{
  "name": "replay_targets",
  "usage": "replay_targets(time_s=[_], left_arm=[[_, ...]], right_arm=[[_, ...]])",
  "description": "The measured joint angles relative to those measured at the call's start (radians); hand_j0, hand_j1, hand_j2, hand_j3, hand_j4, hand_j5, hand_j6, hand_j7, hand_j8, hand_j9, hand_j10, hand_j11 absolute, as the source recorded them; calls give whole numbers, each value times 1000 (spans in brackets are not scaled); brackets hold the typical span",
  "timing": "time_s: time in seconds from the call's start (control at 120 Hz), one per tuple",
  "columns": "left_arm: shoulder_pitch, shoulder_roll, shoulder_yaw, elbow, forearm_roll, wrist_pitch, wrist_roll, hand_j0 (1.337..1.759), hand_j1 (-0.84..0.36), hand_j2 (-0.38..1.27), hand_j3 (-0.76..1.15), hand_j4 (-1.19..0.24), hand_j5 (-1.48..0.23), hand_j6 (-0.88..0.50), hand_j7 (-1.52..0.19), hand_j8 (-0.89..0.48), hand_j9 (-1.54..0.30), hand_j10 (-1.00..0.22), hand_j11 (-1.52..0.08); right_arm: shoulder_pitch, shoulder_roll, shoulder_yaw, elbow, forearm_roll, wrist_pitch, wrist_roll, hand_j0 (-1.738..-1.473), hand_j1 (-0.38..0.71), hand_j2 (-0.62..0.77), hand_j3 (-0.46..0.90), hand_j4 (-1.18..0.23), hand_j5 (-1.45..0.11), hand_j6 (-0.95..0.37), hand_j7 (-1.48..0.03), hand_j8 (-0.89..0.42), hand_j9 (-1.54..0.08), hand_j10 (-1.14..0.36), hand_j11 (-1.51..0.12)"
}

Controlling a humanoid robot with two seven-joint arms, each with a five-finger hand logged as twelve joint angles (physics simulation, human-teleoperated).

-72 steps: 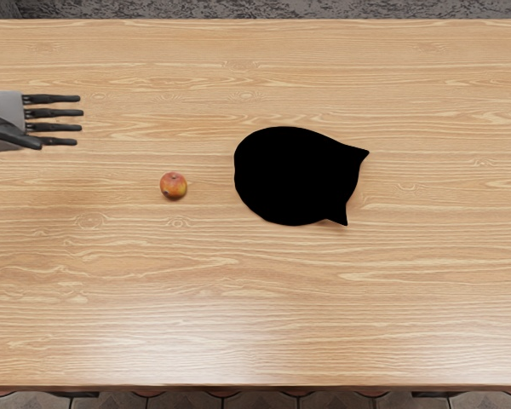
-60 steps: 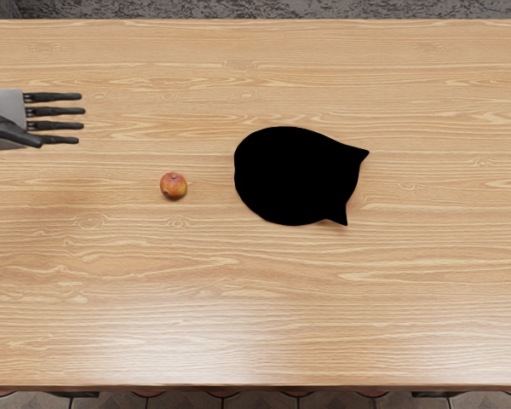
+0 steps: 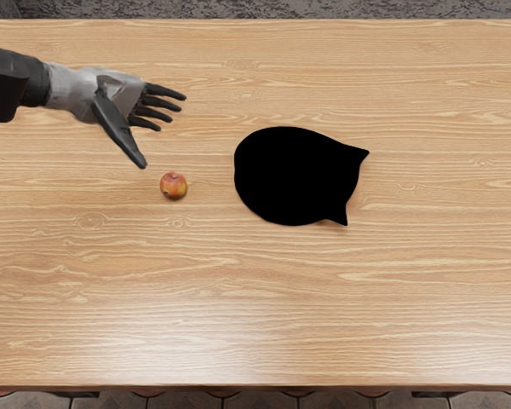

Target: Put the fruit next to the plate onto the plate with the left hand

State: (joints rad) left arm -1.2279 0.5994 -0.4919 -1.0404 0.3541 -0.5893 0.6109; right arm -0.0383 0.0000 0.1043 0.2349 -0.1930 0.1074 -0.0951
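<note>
- A light wooden counter (image 3: 255,298) fills nearly the whole view, its grain running in long wavy streaks from left to right.
- Beyond its far edge lies a narrow dark grey surface (image 3: 238,8), mottled; whether carpet or stone cannot be told.
- Below its near edge shows a thin band of brownish floor tiles (image 3: 264,400) with pale joints.
- The light falls unevenly across the wood, brightest towards the near edge.

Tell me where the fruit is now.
Head view: the fruit lies on the table left of centre, left of the plate and apart from it, just below the open left hand.
</note>
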Motion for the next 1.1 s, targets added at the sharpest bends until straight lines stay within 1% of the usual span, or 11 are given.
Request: replay_targets(time_s=[0.042,0.083,0.167,0.267,0.367,0.425,0.458,0.75,0.8,0.95,1.1], left_arm=[[0,-41,5,-8,87,44,0,1658,313,6,0,-30,-39,-30,-39,-30,-39,-30,-39],[-10,-54,21,-16,153,105,0,1658,313,6,0,-31,-39,-31,-39,-31,-39,-30,-39],[-26,-100,73,-52,281,272,0,1658,314,6,0,-30,-38,-31,-38,-30,-38,-30,-38],[-23,-105,151,-102,432,426,0,1658,314,6,0,-31,-38,-31,-38,-31,-38,-30,-38],[-11,-137,240,-165,531,501,0,1658,312,7,0,-34,-42,-35,-42,-34,-41,-33,-41],[-9,-189,303,-188,595,590,0,1658,311,8,0,-35,-42,-36,-42,-35,-42,-34,-42],[-10,-198,334,-197,622,638,0,1658,311,8,0,-35,-42,-36,-42,-36,-42,-35,-42],[5,-237,539,-218,716,892,0,1658,311,8,0,-36,-43,-37,-43,-37,-43,-35,-43],[5,-269,566,-218,720,927,0,1658,311,9,0,-36,-44,-37,-43,-37,-43,-36,-43],[23,-273,611,-216,726,972,0,1658,305,9,0,-40,-49,-41,-49,-41,-49,-40,-49],[27,-273,627,-213,727,990,0,1658,217,24,0,-113,-145,-114,-144,-114,-144,-113,-144]], right_arm=[[0,0,0,0,0,0,0,-1658,-327,-4,0,-18,-24,-18,-24,-18,-24,-18,-24],[0,0,0,0,0,0,0,-1658,-327,-4,0,-18,-24,-18,-24,-18,-24,-18,-24],[0,0,0,0,0,0,0,-1658,-327,-4,0,-18,-24,-18,-24,-18,-24,-18,-24],[0,0,0,0,0,0,0,-1658,-327,-4,0,-18,-24,-18,-24,-18,-24,-18,-24],[0,0,0,0,0,0,0,-1658,-327,-4,0,-18,-24,-18,-24,-18,-24,-18,-24],[0,0,0,0,0,0,0,-1658,-327,-4,0,-18,-24,-18,-24,-18,-24,-18,-24],[0,0,0,0,0,0,0,-1658,-327,-4,0,-18,-24,-18,-24,-18,-24,-18,-24],[0,0,0,0,0,0,0,-1658,-327,-4,0,-18,-24,-18,-24,-18,-24,-18,-24],[0,0,0,0,0,0,0,-1658,-327,-4,0,-18,-24,-18,-24,-18,-24,-18,-24],[0,0,0,0,0,0,0,-1658,-327,-4,0,-18,-24,-18,-24,-18,-24,-18,-24],[0,0,0,0,0,0,0,-1658,-327,-4,0,-18,-24,-18,-24,-18,-24,-18,-24]])
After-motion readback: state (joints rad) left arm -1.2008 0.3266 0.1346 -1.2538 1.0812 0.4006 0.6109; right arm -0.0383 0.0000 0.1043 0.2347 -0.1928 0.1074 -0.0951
